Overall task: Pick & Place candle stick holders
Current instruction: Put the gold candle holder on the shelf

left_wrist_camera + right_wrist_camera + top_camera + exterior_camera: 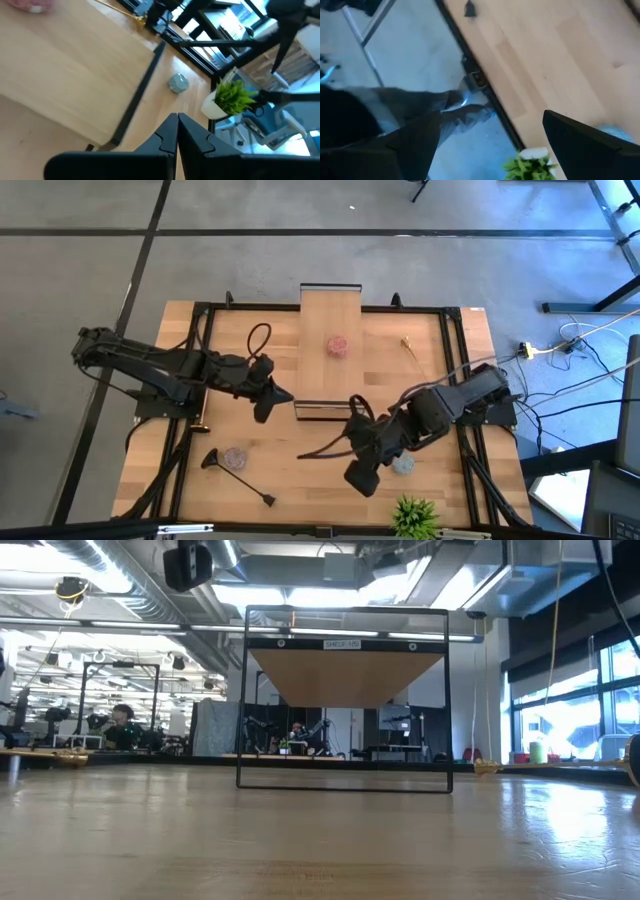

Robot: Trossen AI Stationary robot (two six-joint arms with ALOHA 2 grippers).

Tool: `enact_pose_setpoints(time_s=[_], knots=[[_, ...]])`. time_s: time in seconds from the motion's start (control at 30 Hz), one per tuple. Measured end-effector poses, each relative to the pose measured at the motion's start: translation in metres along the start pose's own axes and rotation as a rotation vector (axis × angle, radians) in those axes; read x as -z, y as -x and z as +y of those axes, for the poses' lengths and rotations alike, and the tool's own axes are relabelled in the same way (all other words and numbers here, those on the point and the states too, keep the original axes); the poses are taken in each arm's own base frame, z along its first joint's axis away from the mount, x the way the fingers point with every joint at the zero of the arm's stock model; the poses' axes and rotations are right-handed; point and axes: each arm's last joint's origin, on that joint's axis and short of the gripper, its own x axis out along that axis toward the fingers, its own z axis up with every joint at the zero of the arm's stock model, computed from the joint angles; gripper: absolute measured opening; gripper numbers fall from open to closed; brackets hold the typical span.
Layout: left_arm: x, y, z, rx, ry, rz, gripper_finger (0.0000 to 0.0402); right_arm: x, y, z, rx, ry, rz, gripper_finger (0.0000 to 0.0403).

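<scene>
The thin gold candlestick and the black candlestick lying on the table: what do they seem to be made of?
The thin gold candlestick, lying near the table's far right, looks like polished metal, perhaps brass: its flared end glints yellow in the left wrist view. The black candlestick, lying near the front left, has a dull dark finish with no shine; painted metal is likely, but the look leaves it open.

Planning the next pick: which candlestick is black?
The thin black metal candlestick lying flat at the high view's lower left; the slim gold metal one lies upper right.

black candle stick holder (238, 479) lying flat near the front-left; thin gold one (411, 350), seemingly lying far-right
</scene>
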Motion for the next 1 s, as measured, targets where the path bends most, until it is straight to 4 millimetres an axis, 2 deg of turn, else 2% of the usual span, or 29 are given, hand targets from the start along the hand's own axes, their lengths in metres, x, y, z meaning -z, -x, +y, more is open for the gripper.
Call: enact_pose_setpoints(time_s=[0.2,0.33,0.47,0.6,0.7,0.87,1.0], knots=[[-0.007,-0.001,0.008,-0.023,0.074,-0.016,0.0006,0.002,0.003,-0.007,0.078,0.004,-0.020,0.0337],[-0.013,-0.001,0.014,-0.044,0.118,-0.038,0.0006,0.009,0.009,-0.019,0.101,0.011,-0.047,0.0319],[-0.020,-0.001,0.022,-0.071,0.155,-0.067,0.0006,0.025,-0.004,-0.037,-0.002,-0.004,-0.081,0.0303],[-0.026,-0.001,0.029,-0.092,0.195,-0.092,0.0006,0.044,-0.016,-0.063,-0.186,-0.065,-0.145,0.0295],[-0.030,0.000,0.034,-0.105,0.219,-0.107,0.0006,0.059,-0.024,-0.090,-0.233,-0.108,-0.183,0.0293],[-0.040,-0.003,0.049,-0.155,0.298,-0.153,0.0006,0.072,-0.008,-0.142,-0.084,-0.189,-0.200,0.0292],[-0.048,-0.006,0.059,-0.167,0.362,-0.182,0.0006,0.073,0.018,-0.181,0.087,-0.246,-0.189,0.0292]])
